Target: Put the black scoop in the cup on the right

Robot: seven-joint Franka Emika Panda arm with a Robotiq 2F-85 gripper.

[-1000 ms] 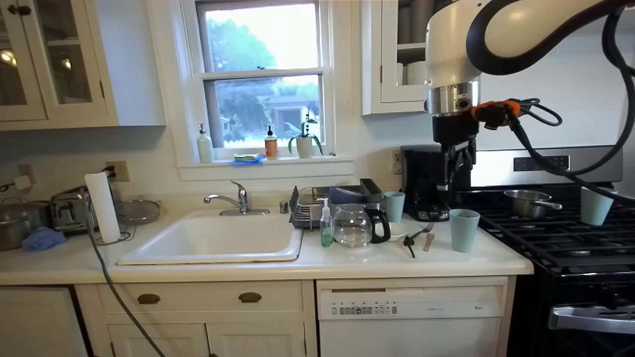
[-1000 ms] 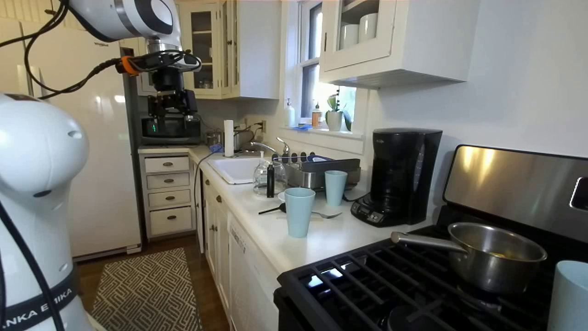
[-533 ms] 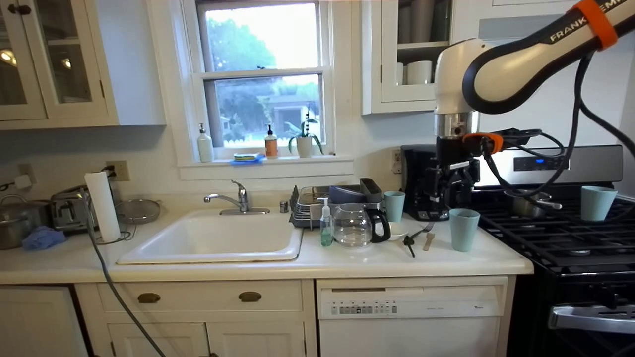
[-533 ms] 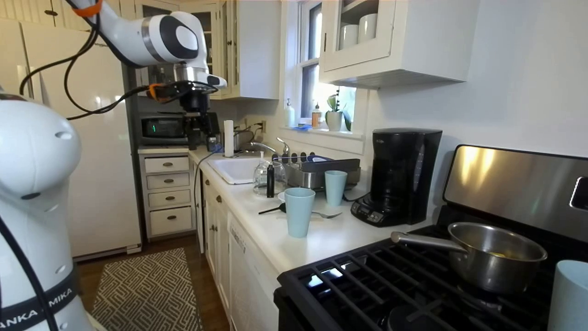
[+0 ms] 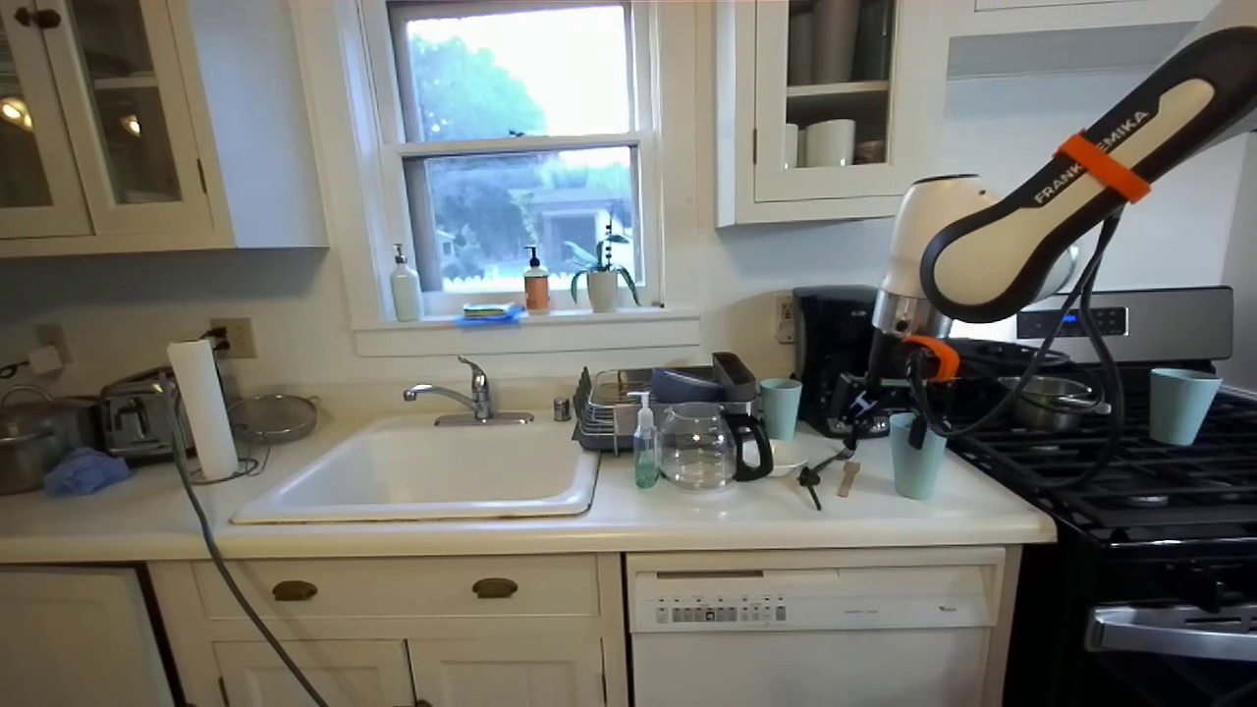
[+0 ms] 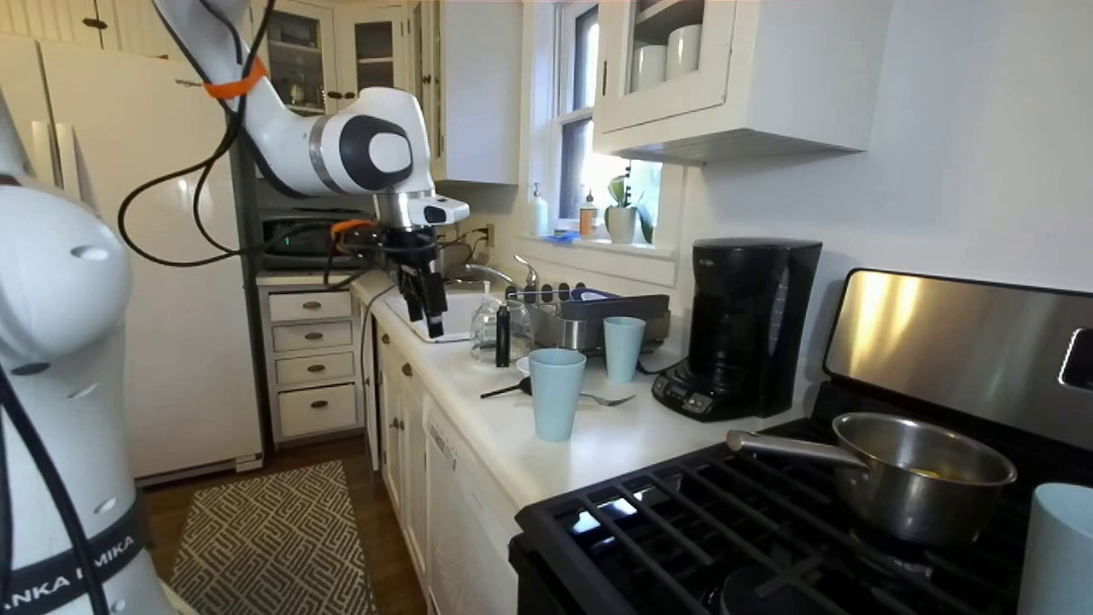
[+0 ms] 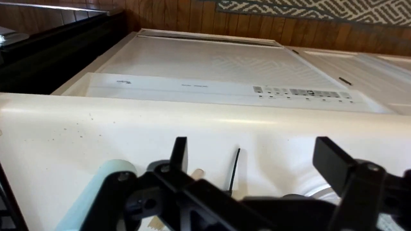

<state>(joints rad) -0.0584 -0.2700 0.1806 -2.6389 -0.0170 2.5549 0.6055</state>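
black scoop [image 5: 808, 478] lies on the white counter [image 5: 707, 513] — gripper [image 7: 252, 154] hangs above, jaws wide apart.

White countertop [image 5: 707, 522] with an inset sink [image 5: 412, 512]; left of the sink in an exterior view: pot [image 5: 22, 466], blue cloth [image 5: 86, 475], toaster [image 5: 137, 420], paper towel roll [image 5: 203, 412], strainer [image 5: 276, 420]. Right of it: dish rack [image 5: 599, 434], pump bottle [image 5: 645, 460] just beside a glass carafe [image 5: 695, 450], small white dish [image 5: 789, 458], coffee maker [image 6: 743, 329], rear light-blue cup [image 5: 781, 409] upright between dish rack and coffee maker. Forward of the coffee maker: black scoop [image 5: 809, 479] and fork [image 6: 613, 401] lying flat, contact between them unclear, tan utensil [image 5: 848, 479] near, then front light-blue cup [image 6: 557, 399], upright, apart.
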